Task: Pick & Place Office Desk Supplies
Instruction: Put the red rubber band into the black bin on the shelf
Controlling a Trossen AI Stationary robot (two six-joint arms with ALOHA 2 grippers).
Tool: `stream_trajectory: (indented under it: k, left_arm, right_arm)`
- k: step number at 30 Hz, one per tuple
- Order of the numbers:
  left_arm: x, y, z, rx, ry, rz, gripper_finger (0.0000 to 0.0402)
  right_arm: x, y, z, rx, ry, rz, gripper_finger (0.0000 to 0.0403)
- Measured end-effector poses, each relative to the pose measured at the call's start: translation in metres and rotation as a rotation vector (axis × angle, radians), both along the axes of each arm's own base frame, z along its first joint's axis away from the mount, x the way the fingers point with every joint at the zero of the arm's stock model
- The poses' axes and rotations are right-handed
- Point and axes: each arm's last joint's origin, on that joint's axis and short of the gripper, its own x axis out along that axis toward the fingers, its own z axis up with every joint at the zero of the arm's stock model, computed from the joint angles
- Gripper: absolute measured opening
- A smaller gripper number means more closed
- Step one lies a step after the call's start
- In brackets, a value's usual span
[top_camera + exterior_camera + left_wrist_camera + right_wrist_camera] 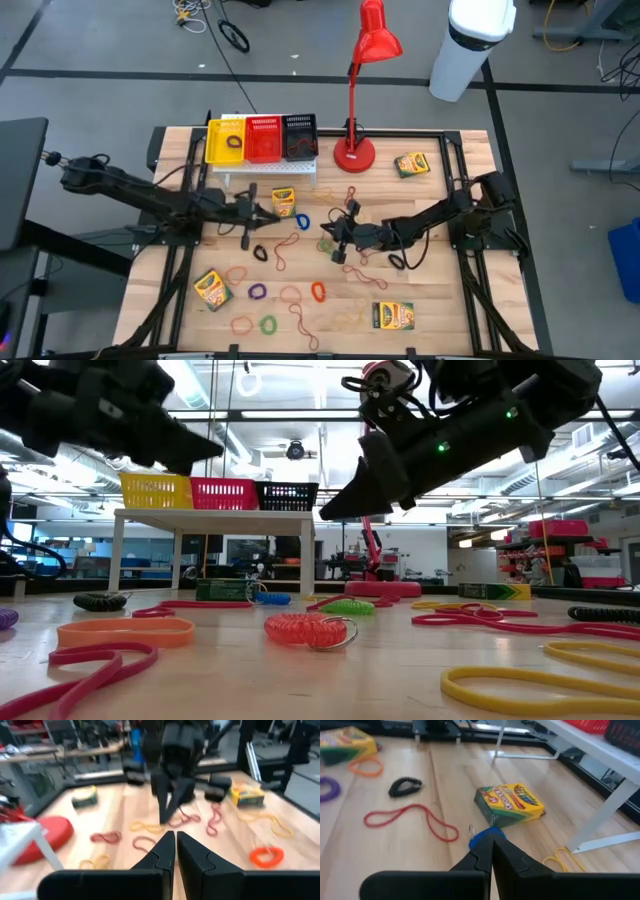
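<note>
Crayon box, green-and-yellow cardboard (510,804), lies mid-desk just ahead of the right gripper (492,851), long axis crosswise to the pinched-together jaws. Left gripper (176,854) also closed, nearer it by the white rack (265,170).

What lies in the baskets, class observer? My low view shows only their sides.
Observer: The yellow basket holds a dark loop.
Operator: How many crayon boxes are out?
Observer: Four, seen from above; one box lies beside the rack.
Operator: Are the hands open?
Observer: No. The wrist views show the left hand and the right hand both shut.
</note>
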Motion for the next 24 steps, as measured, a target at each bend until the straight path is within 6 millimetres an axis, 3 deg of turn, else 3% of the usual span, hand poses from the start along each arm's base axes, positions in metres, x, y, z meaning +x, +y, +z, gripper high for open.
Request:
stream_trajectory:
  k: [12, 19, 24]
  left_arm:
    - [0.022, -0.006, -0.033, -0.006, 0.098, -0.021, 0.0032]
    - [0.038, -0.015, -0.042, -0.044, 0.148, -0.037, 0.0070]
    - [0.051, -0.029, -0.043, -0.007, 0.199, 0.046, 0.0104]
  right_arm:
    - [-0.016, -0.002, 0.011, 0.108, 0.253, -0.031, 0.0017]
    - [-0.038, 0.006, 0.000, 0.099, 0.495, -0.007, 0.0017]
    - [-0.051, 0.020, -0.004, 0.074, 0.457, -0.109, 0.0017]
